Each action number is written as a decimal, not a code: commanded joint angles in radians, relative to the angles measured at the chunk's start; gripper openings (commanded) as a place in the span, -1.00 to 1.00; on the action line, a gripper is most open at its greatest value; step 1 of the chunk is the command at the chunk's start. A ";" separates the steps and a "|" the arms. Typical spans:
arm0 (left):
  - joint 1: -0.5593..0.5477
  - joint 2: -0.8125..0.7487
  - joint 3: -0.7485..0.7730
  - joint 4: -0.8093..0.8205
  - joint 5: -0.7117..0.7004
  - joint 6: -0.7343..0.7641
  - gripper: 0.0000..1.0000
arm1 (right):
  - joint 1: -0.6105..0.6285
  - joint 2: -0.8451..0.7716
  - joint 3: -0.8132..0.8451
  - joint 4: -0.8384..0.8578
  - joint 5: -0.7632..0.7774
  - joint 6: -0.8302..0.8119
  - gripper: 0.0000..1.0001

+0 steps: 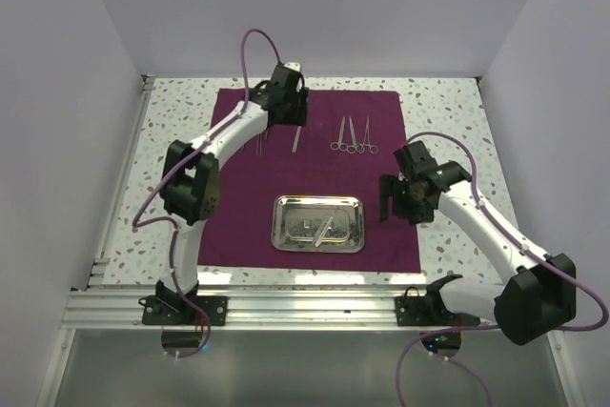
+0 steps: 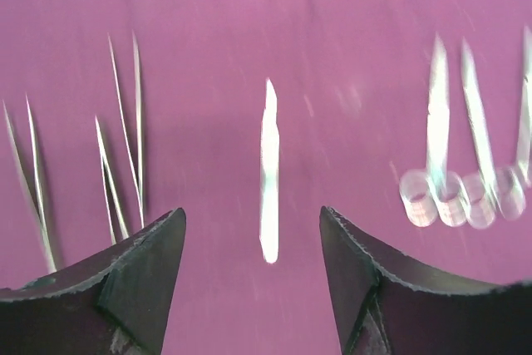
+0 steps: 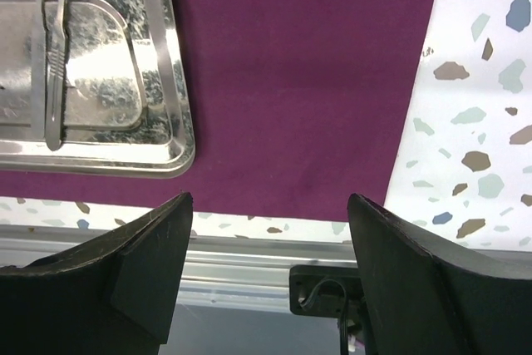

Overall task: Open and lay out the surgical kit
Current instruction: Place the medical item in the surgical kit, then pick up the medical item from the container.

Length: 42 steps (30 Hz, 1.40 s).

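View of the workspace from above, with both wrist views. The maroon cloth wrap (image 1: pixel 315 178) lay unfolded and flat on the speckled table (image 1: pixel 448 107), so I judged the opening step to be finished. The steel tray (image 1: pixel 286 209) sat on the near half of the cloth, about midway across its width. At least one long thin instrument (image 1: pixel 321 229) lay inside the tray, and I could not tell from these views whether a second lay under it.

A row was set out along the far half of the cloth. The tweezers (image 2: pixel 125 135) were at the left and a slim flat instrument (image 2: pixel 268 172) next to them. The ring-handled forceps (image 1: pixel 344 135) were at the right, with their rings toward the tray. The pieces lay roughly parallel and apart from one another, although the forceps rings were close together.

The left gripper (image 2: pixel 251 214) hung over this row with its fingers partly open. The slim flat instrument lay on the cloth between them and was touched by neither, so I read it as set down and not held. The right gripper (image 3: pixel 270 197) hovered over the cloth just to the right of the tray, fingers spread wide and holding nothing.

I judged the task to be well along. The wrap was open and most of the instruments were laid out. What appeared to be left was emptying the tray and placing its contents in the row.
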<state>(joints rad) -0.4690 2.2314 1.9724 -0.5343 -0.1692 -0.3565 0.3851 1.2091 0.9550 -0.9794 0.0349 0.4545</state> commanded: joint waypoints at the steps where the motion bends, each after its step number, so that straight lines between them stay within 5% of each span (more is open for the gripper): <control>1: -0.117 -0.203 -0.183 -0.029 0.000 0.016 0.36 | 0.003 -0.023 -0.001 0.051 -0.006 0.010 0.58; 5: -0.238 -0.289 -0.430 -0.035 0.040 -0.048 0.27 | 0.001 -0.029 -0.010 0.084 -0.015 0.015 0.57; 11: -0.336 -0.300 -0.559 -0.013 0.057 -0.134 0.15 | 0.003 -0.063 -0.022 0.091 -0.026 0.009 0.57; 23: -0.414 -0.170 -0.471 -0.013 0.050 -0.163 0.06 | 0.001 -0.097 -0.019 0.074 -0.032 -0.010 0.58; 42: -0.421 -0.239 -0.371 -0.070 0.033 -0.173 0.01 | 0.001 -0.069 -0.025 0.085 -0.056 -0.019 0.57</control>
<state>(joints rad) -0.8860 2.0518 1.5402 -0.5934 -0.1299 -0.5159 0.3851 1.1385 0.9314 -0.9115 0.0044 0.4519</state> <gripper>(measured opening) 0.506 0.789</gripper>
